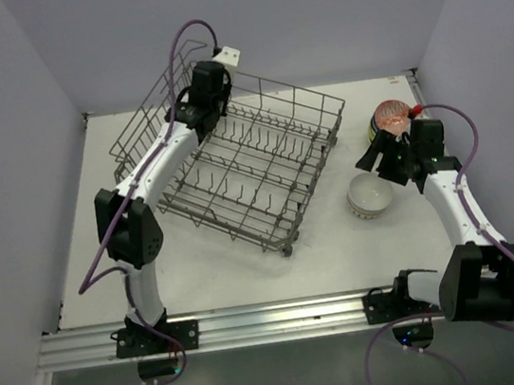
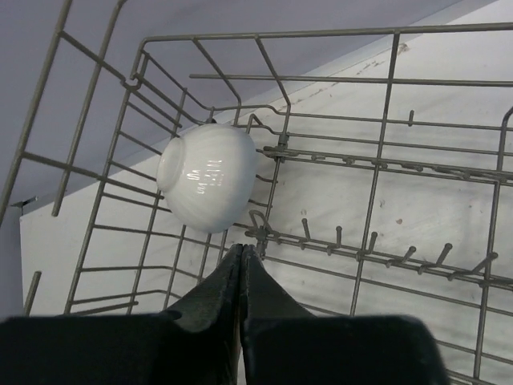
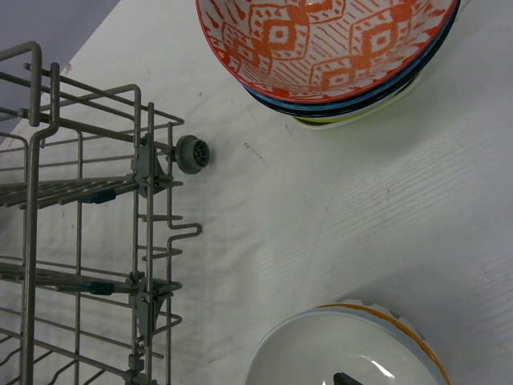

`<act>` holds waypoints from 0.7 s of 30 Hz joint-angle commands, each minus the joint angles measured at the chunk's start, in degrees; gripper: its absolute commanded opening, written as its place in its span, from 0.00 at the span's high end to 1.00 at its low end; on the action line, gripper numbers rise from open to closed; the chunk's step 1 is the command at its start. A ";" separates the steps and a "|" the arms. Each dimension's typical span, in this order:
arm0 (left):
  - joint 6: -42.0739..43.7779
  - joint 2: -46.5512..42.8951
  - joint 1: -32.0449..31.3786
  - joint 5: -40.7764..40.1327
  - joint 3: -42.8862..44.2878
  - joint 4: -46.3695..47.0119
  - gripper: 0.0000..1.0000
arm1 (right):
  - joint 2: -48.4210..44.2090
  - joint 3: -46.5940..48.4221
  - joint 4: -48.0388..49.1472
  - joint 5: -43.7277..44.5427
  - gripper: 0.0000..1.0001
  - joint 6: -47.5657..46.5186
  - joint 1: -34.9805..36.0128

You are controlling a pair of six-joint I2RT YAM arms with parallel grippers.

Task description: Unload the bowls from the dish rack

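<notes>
Grey wire dish rack (image 2: 393, 80): sits askew on the table (image 3: 401, 200); only one bowl shows inside it.
Ribbed white bowl (image 2: 210, 178): lies on its side in the rack's far-left corner, foot toward the wrist camera, leaning on the tall side wires.
Left gripper (image 2: 242, 253): jaws pressed flat together with nothing between them, tips just below the bowl's lower edge; it has no hold on the bowl.
Step in hand: taking this bowl out, as I judge it.
Doing it well: spread the fingers, put one inside the rim and one on the outer wall, pinch, then lift clear of the tall side before carrying it right.
In the way: corner wires hug the bowl, and a row of tines stands just beside the fingertips.
Risk: the round glazed bowl may roll or slip.
Right gripper (image 1: 394, 156): hangs over the table right of the rack; its jaws are apart.
Unloaded bowls: a stack (image 3: 321, 48) topped with a red pattern, and nearby an orange-banded bowl (image 3: 337, 353).
</notes>
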 commanded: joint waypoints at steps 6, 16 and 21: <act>6.48 10.87 2.55 -4.20 9.83 0.25 0.25 | -0.24 -0.28 3.02 -4.04 0.25 0.45 -0.01; 14.83 18.88 5.37 -6.05 13.34 7.55 0.05 | 1.25 1.39 1.35 -3.16 0.25 -0.52 -0.01; 14.66 21.86 7.40 -3.16 16.07 8.08 0.04 | 2.13 1.83 1.26 -3.07 0.25 -0.78 -0.01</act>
